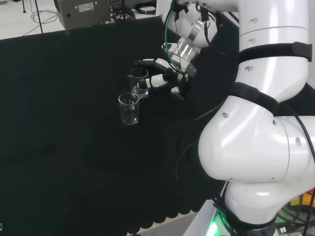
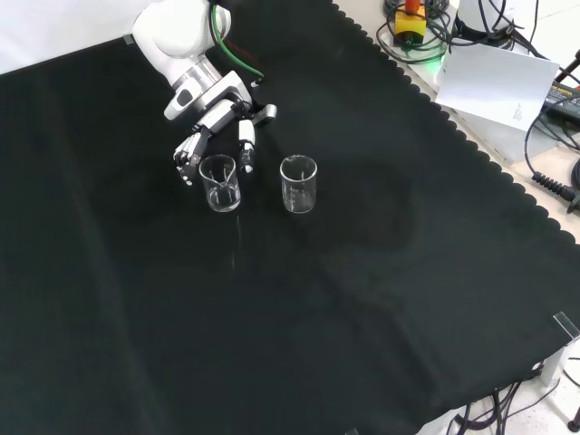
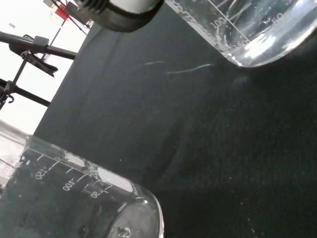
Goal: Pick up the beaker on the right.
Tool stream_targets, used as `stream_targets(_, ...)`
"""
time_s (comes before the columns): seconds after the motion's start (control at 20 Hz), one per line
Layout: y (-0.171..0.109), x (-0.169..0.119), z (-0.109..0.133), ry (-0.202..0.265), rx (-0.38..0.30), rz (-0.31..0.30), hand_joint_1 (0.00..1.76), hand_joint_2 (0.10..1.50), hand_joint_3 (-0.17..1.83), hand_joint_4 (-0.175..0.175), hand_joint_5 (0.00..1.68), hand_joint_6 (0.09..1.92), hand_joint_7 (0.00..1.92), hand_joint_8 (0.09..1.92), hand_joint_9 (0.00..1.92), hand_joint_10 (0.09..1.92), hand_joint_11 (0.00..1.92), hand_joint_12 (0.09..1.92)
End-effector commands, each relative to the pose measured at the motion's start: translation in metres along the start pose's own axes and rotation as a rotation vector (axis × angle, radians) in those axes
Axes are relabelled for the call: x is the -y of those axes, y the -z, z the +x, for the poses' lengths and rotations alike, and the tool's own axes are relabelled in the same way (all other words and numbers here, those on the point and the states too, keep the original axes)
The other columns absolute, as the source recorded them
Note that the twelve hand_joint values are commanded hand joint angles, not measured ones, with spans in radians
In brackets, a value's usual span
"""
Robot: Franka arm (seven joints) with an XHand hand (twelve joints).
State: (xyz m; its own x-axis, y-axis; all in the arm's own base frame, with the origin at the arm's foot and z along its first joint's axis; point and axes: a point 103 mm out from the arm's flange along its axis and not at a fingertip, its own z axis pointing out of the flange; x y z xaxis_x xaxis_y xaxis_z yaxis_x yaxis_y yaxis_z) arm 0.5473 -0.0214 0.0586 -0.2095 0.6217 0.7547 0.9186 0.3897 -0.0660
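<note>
The beaker [image 2: 219, 185] I am reaching for stands upright on the bench [image 2: 362, 299], right in front of my hand [image 2: 214, 136]. In the front view it is the left of the two, and its rim sits between my spread fingers [image 2: 186, 161] on one side and my thumb [image 2: 246, 150] on the other. My hand is unclenched, its digits nearly straight and pointing down towards the cloth, flanking the glass and curled round nothing. Whether any fingertip touches the glass I cannot tell. The beaker looks empty and clear.

In the head view the same beaker [image 1: 139, 81] is the farther one, and my hand [image 1: 162, 78] comes at it from the view's right. The dark fingers reach level with its upper half.

The other beaker [image 2: 298, 184] stands upright too, just beyond my thumb's side and clear of my hand. A strip of bare black cloth lies between the two glasses. In the head view this one [image 1: 129, 109] is nearer the camera and a little lower left.

My wrist is tilted so the palm faces the glass, with green cables [image 2: 237, 56] running along the forearm above it. Behind the hand, my white arm [image 1: 256, 128] folds back in big rounded links.

The wrist view looks low across the cloth at two clear beaker bases with printed scales, one on either side. A blurred dark and white fingertip [image 3: 124, 10] shows at the edge. I cannot tell which glass is which there.
</note>
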Motion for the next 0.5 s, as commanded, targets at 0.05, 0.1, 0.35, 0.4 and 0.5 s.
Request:
stream_targets(0.05,-0.0029,0.0052,-0.0047,0.001,-0.029,-0.003,0.93,0.86,-0.17,-0.028,0.39,0.09,0.19,0.67,0.33,0.62,0.0,1.34)
stream_targets(0.1,-0.004,0.0048,-0.0045,0.004,-0.033,-0.001,0.93,0.86,-0.17,-0.028,0.39,0.09,0.19,0.67,0.33,0.62,0.0,1.34)
stream_targets(0.35,-0.0098,0.0012,-0.0042,0.008,-0.052,0.02,0.92,0.86,-0.17,-0.029,0.38,0.09,0.18,0.67,0.33,0.62,0.0,1.34)
stream_targets(0.4,-0.0105,0.0007,-0.0051,0.008,-0.057,0.018,0.92,0.86,-0.17,-0.03,0.38,0.09,0.18,0.67,0.33,0.62,0.0,1.34)
stream_targets(0.5,-0.011,-0.0008,-0.0069,0.008,-0.058,0.015,0.92,0.85,-0.17,-0.031,0.37,0.09,0.18,0.67,0.33,0.62,0.0,1.34)
